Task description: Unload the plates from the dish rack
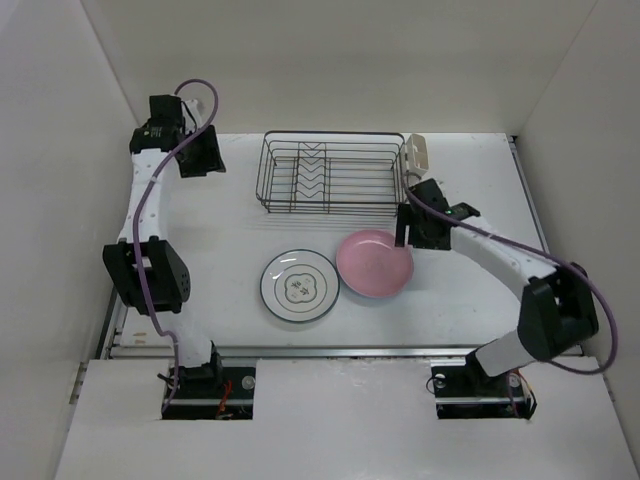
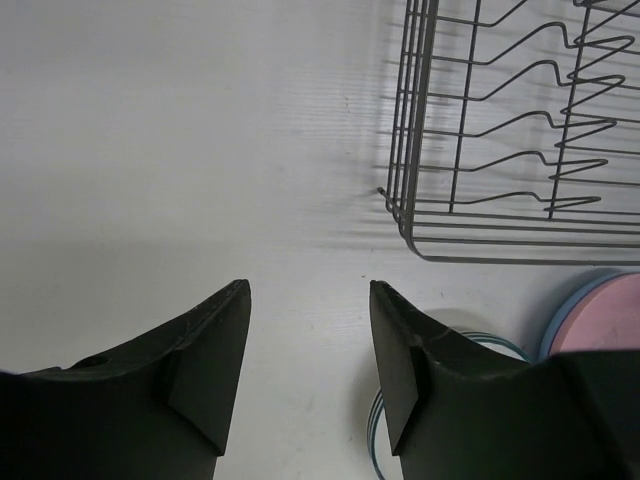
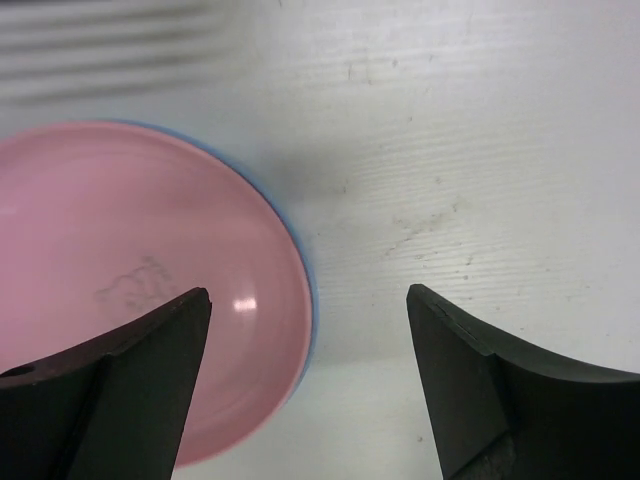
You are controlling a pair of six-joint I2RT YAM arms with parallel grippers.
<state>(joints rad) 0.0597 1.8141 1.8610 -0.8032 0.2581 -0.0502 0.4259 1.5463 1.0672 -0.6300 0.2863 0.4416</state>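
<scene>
The dish rack (image 1: 300, 205) is a rectangular basket of thin dark metal wire. A row of V-shaped slots runs along its middle, and straight bars form its floor and walls. A small cream cutlery cup (image 1: 417, 155) is fixed to its right end; what the cup holds cannot be made out.

The plates in view lie flat on the matte white tabletop (image 1: 230, 230), on the near side of the rack and outside it. The pink plate (image 1: 374, 264) sits nearest, in front of the rack's right half. It is round, smooth and glossy, with a faint mark near its centre. A thin blue edge shows along its side, where the blue plate (image 3: 309, 285) lies under it. The white plate (image 1: 299, 285) is a little farther from the rack, in front of its left half and just left of the pink one. It has a dark ring at the rim and a small motif in the middle.

The left gripper (image 2: 308, 290) is off the rack's left end, its dark fingers spread and holding nothing. The right gripper (image 3: 310, 292) is by the rack's near right corner, beside the pink plate's edge. Its fingers are also parted and hold nothing.
</scene>
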